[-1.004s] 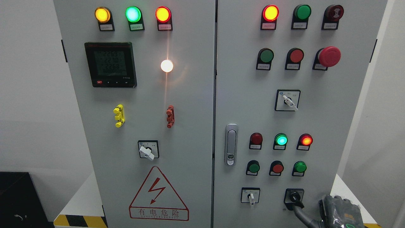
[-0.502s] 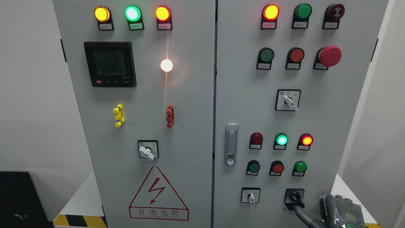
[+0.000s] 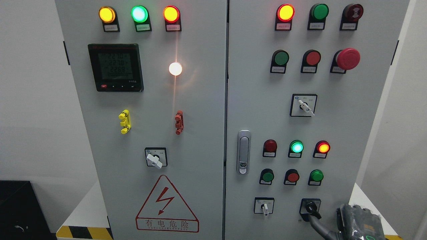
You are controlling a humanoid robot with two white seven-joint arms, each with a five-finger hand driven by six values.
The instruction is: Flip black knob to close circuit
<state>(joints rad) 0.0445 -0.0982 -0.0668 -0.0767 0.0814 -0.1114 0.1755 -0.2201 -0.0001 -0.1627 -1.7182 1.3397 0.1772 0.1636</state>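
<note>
The black knob sits in a black-framed switch at the lower right of the grey cabinet's right door, its handle pointing up and slightly left. My right hand shows at the bottom right corner, partly cut off by the picture's edge. One dark finger stretches up and left from it, and its tip touches the knob's lower edge. The hand grasps nothing. The left arm is out of view.
A white-handled selector stands just left of the knob; green, red and green buttons sit above it. The door latch is further left. The cabinet stands on a white base with a yellow-black striped edge.
Only the meter's digits differ and the view has shifted a touch. The right hand and the knob stay where they were.
</note>
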